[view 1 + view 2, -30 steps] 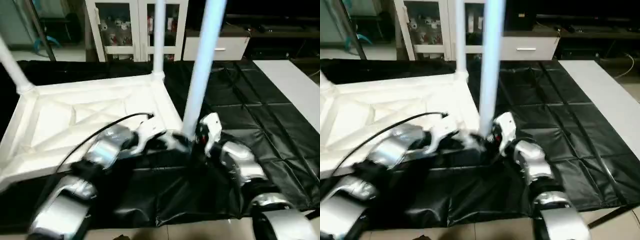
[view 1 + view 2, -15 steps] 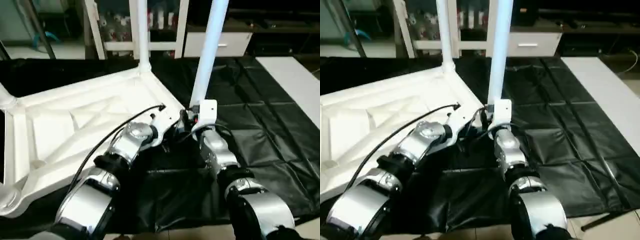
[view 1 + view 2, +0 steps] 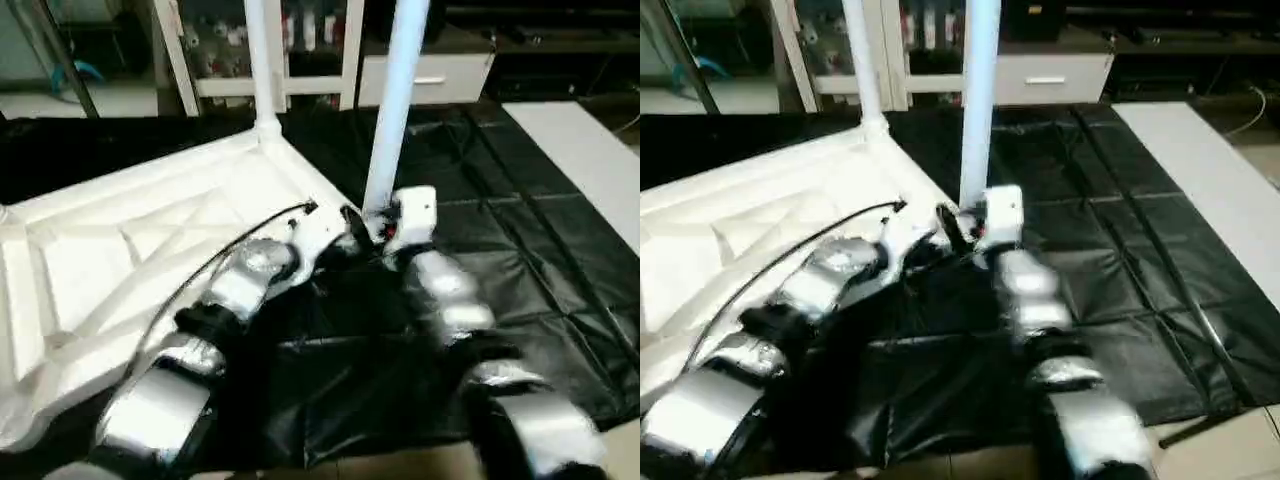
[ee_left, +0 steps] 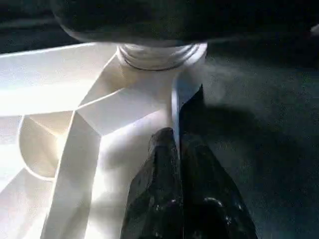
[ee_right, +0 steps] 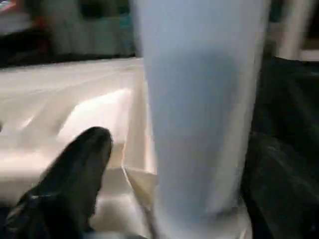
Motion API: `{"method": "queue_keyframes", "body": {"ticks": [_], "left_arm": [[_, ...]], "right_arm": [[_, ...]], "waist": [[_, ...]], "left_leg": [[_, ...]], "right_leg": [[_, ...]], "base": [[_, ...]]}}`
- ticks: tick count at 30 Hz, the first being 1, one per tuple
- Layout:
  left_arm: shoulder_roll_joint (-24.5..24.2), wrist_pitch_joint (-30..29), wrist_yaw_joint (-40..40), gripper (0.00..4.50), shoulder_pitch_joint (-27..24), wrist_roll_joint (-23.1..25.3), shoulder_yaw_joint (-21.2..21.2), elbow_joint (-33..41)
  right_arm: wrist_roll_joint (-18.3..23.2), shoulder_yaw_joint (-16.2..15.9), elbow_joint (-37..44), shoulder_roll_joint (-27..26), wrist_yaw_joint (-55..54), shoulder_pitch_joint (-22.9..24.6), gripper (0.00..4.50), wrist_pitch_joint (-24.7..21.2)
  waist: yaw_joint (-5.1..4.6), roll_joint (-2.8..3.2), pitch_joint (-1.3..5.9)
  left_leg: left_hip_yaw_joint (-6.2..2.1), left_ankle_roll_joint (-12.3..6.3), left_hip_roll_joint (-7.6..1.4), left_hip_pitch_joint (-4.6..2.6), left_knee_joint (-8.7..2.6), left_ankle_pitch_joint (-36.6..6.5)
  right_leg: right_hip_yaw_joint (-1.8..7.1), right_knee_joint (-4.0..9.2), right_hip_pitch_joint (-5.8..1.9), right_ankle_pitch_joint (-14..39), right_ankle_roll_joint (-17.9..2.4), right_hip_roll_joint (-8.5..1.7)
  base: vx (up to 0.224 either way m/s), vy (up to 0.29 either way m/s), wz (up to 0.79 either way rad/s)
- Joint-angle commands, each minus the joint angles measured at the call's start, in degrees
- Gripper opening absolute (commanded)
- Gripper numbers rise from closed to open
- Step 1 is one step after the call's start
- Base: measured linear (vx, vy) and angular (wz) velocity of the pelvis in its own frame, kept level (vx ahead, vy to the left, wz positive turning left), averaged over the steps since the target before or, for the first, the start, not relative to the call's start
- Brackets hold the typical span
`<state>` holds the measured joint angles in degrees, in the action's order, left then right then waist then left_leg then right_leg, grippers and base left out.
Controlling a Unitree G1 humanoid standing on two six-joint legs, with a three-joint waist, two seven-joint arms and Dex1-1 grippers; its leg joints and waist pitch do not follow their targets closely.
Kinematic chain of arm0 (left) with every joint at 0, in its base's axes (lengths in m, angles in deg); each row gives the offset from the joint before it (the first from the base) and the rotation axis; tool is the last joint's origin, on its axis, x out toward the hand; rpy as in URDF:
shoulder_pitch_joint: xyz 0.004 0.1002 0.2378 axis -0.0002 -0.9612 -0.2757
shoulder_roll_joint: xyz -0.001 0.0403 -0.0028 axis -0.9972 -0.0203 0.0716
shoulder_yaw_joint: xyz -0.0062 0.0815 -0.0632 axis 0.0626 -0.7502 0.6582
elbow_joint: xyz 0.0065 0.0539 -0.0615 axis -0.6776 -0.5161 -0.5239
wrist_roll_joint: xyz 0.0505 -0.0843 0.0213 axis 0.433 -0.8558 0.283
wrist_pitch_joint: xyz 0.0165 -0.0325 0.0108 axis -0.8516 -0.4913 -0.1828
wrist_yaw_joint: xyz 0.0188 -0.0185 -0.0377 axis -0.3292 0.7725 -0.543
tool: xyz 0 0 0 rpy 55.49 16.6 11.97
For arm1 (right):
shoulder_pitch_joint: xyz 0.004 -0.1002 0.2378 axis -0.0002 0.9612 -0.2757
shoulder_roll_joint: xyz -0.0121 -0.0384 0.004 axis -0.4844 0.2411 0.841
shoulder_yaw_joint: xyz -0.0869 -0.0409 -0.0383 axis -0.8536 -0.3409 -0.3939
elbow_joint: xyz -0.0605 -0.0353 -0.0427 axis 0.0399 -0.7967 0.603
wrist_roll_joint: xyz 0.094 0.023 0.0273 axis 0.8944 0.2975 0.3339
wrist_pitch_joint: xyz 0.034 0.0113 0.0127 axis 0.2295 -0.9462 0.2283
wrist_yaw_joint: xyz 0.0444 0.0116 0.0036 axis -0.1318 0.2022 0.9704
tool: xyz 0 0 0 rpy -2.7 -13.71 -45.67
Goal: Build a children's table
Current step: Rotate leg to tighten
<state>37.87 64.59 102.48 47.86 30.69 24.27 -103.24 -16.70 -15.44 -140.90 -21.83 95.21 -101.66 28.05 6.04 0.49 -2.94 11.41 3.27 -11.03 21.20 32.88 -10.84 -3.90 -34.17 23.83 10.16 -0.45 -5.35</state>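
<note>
The children's table lies upside down; its white ribbed top (image 3: 130,240) rests on the black worktable. One white leg (image 3: 258,60) stands in the far corner socket. A second leg (image 3: 395,100) stands in the near corner socket (image 4: 157,55). My left gripper (image 3: 335,235) is at that near corner, and its fingers (image 4: 159,174) are shut on the top's thin rim. My right gripper (image 3: 385,228) is at the base of the near leg (image 5: 199,99). It is open: one black finger (image 5: 79,169) stands clear of the leg, and the other shows, blurred, at its right side.
The black-draped worktable (image 3: 520,230) stretches to the right of the top. A flat white board (image 3: 590,150) lies at its far right. A white cabinet (image 3: 190,60) and a drawer unit (image 3: 430,80) stand behind. The worktable's front edge runs just below my forearms.
The view has shifted slightly, and the white top has turned on the worktable. My right forearm is now blurred with motion near the leg's base. The left gripper stays at the rim by the near corner.
</note>
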Motion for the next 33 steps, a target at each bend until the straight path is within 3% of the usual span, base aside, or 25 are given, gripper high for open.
{"method": "queue_keyframes", "body": {"ticks": [1,2,4,6,8,9,11,12,13,15,18,19,20,22,28,33], "left_arm": [[-2.36,-1.11,8.17,0.0,-3.34,0.62,-3.14,0.45],[-2.82,-1.13,9.3,0.0,-3.66,0.5,-3.53,0.91],[-4.75,-1.15,14.06,0.0,-5.01,-0.09,-5.15,3.03],[-7.77,-2.17,21.69,0.0,-7.17,-1.34,-7.53,7.39],[-8.19,-2.39,22.94,0.0,-7.46,-1.66,-7.82,8.14],[-9.52,-3.2,26.16,0.0,-8.39,-2.09,-9.02,10.64],[-11.03,-5.18,29.99,0.0,-9.48,-2.41,-10.55,13.96],[-11.27,-5.69,30.75,0.0,-9.65,-2.5,-10.85,14.61],[-11.33,-5.88,30.95,0.0,-9.7,-2.46,-10.87,14.9],[-11.54,-6.41,31.25,0.0,-9.85,-2.46,-10.98,15.74],[-11.61,-7.06,30.87,0.0,-9.83,-2.09,-11.0,16.45],[-11.52,-7.05,30.62,0.0,-9.73,-1.88,-11.0,16.28],[-11.56,-7.29,30.46,0.0,-9.69,-1.83,-11.13,16.48],[-11.63,-7.62,30.13,0.0,-9.61,-1.69,-11.25,16.73],[-11.47,-7.72,29.23,0.0,-9.34,-1.2,-10.9,16.08],[-11.66,-7.86,29.04,0.0,-9.33,-1.24,-10.79,16.05]], "right_arm": [[0.16,-1.83,2.75,2.19,9.86,1.0,4.45,-2.69],[-0.04,-2.18,2.95,2.84,11.4,1.18,4.45,-2.87],[-1.02,-4.01,3.84,5.63,17.44,2.07,4.45,-3.85],[-1.68,-7.52,6.69,10.06,27.31,3.98,4.45,-6.73],[-1.55,-8.04,7.29,10.68,28.78,4.28,4.45,-7.27],[-0.31,-8.99,9.38,12.11,33.15,5.19,4.45,-9.36],[1.13,-9.96,11.59,13.48,38.79,6.18,4.45,-11.89],[1.26,-10.18,11.79,13.63,39.86,6.29,4.45,-12.11],[1.08,-10.33,11.52,13.61,40.45,6.19,4.45,-12.08],[0.76,-10.74,11.19,13.64,41.82,6.06,4.45,-12.02],[0.81,-11.18,10.62,13.29,43.73,5.54,4.45,-12.5],[0.94,-11.1,10.31,12.94,43.86,5.25,4.28,-12.42],[1.24,-11.1,10.63,12.79,43.99,5.18,4.28,-12.91],[1.77,-11.18,11.77,12.59,44.65,5.49,4.05,-13.76],[0.67,-11.8,11.45,12.25,45.24,6.13,3.55,-13.53],[0.14,-12.0,10.92,12.48,45.4,5.77,3.14,-13.12]], "waist": [[1.06,-0.19,4.11],[1.15,0.06,4.12],[1.19,-0.23,3.89],[1.36,-0.14,3.7],[1.56,-0.36,3.41],[1.81,-0.37,3.5],[2.2,-0.28,3.43],[2.43,-0.75,3.43],[2.54,-0.54,3.38],[2.68,-0.75,3.34],[2.9,-0.5,3.62],[2.9,-0.39,3.64],[2.91,-0.76,3.71],[3.06,-0.46,3.75],[3.14,-0.8,3.75],[3.37,-0.57,3.89]], "left_leg": [[-0.95,-10.28,-2.45,-0.3,-2.6,-3.92],[-0.77,-9.15,-2.65,-0.64,-2.66,-4.67],[-0.8,-7.51,-2.69,-0.51,-2.85,-7.39],[-0.89,-5.29,-2.86,-0.89,-3.25,-10.69],[-0.81,-4.51,-2.88,-0.86,-3.37,-11.45],[-0.77,-3.72,-2.99,-1.23,-3.47,-12.13],[-0.92,-3.39,-3.13,-1.16,-3.64,-12.85],[-0.98,-3.44,-3.12,-1.09,-3.69,-12.58],[-0.88,-3.17,-3.09,-1.29,-3.69,-12.69],[-0.93,-2.74,-3.03,-1.21,-3.77,-12.83],[-1.0,-2.31,-2.93,-1.16,-3.6,-11.57],[-0.98,-2.38,-2.89,-1.13,-3.55,-11.36],[-0.93,-2.67,-2.83,-1.07,-3.47,-10.56],[-0.96,-3.0,-2.82,-1.06,-3.38,-9.94],[-0.96,-2.68,-2.82,-1.07,-3.41,-10.21],[-0.94,-2.79,-2.77,-1.11,-3.25,-9.1]], "right_leg": [[1.94,1.9,-4.02,-4.8,-18.09,-3.5],[2.0,1.94,-3.52,-2.89,-18.3,-3.42],[2.03,2.14,-3.63,0.72,-18.27,-3.49],[2.16,2.72,-3.47,5.89,-17.31,-3.58],[2.38,2.93,-3.29,8.06,-16.63,-3.61],[2.43,3.04,-3.0,9.16,-16.41,-3.61],[2.46,2.93,-3.11,9.94,-15.76,-3.6],[2.5,2.93,-3.21,10.45,-15.49,-3.79],[2.52,3.1,-2.86,11.08,-15.51,-3.77],[2.49,3.18,-2.91,11.78,-15.36,-3.82],[2.46,2.84,-3.02,9.51,-15.52,-3.83],[2.44,2.8,-3.03,8.96,-15.63,-3.78],[2.41,2.71,-3.12,7.74,-15.82,-3.75],[2.38,2.59,-3.13,7.22,-16.07,-3.77],[2.37,2.7,-3.15,8.22,-15.69,-3.77],[2.35,2.53,-3.12,7.11,-15.61,-3.69]], "base": [[0.0,0.0,0.0],[0.0,0.0,0.0],[0.0,0.0,0.0],[0.0,0.0,0.0],[0.0,0.0,0.0],[0.0,0.0,0.0],[0.0,0.0,0.0],[0.0,0.0,0.0],[0.0,0.0,0.0],[0.0,0.0,0.0],[0.0,0.0,0.0],[0.0,0.0,0.0],[0.0,0.0,0.0],[0.0,0.0,0.0],[0.0,0.0,0.0],[0.0,0.0,0.0]]}}
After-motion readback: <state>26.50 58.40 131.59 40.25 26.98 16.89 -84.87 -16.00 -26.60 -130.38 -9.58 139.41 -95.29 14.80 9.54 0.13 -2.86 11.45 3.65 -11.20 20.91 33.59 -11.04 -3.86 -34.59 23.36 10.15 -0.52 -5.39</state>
